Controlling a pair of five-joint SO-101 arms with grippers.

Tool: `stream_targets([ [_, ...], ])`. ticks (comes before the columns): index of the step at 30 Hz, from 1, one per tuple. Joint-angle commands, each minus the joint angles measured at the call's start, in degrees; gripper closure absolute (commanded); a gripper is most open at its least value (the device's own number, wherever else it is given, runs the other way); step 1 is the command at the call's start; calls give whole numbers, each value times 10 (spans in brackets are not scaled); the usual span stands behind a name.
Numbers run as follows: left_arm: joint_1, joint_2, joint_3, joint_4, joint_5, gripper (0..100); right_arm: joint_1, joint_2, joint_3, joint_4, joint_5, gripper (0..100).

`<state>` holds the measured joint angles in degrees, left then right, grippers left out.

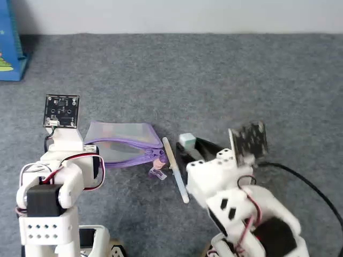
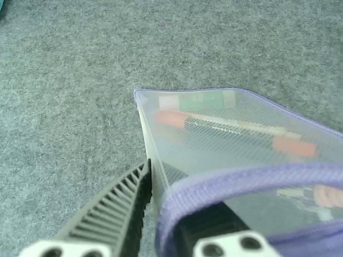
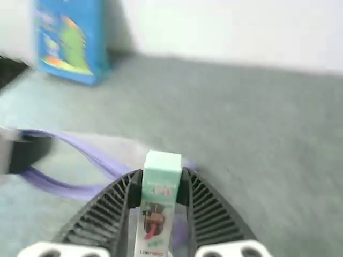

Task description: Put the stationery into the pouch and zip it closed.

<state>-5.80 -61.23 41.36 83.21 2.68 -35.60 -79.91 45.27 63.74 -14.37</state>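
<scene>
Pouch (image 1: 123,142) open, partly filled; left fingers (image 2: 115,211) clamp its rim, right fingers (image 3: 99,217) grip eraser (image 3: 162,166); pen (image 1: 176,168) at pouch's 4 o'clock, unloaded.

Small robot lab setup: grey felt mat (image 1: 214,80) as tabletop, bare white wall (image 1: 187,16), blue printed box (image 1: 8,48).

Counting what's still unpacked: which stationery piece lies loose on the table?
The white pen, lying beside the zipper end of the pouch. The green eraser sits clamped in the right tool; other pens are inside the pouch.
</scene>
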Motion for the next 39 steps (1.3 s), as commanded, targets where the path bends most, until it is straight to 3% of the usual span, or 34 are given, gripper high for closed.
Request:
stream_targets([
  [1,1,4,-2,-15,4,987,-33,-25,21,-87,4,991],
  [7,1,4,-2,-15,4,987,-64,-36,107,-270,9,991],
  [12,1,4,7,-22,4,987,-110,-36,185,-425,83,991],
  [17,1,3,10,-23,4,987,-167,-34,251,-547,110,991],
  [29,2,2,7,-23,4,987,-178,-30,378,-714,177,991],
  [39,2,2,7,-23,4,987,-177,57,351,-738,172,991],
])
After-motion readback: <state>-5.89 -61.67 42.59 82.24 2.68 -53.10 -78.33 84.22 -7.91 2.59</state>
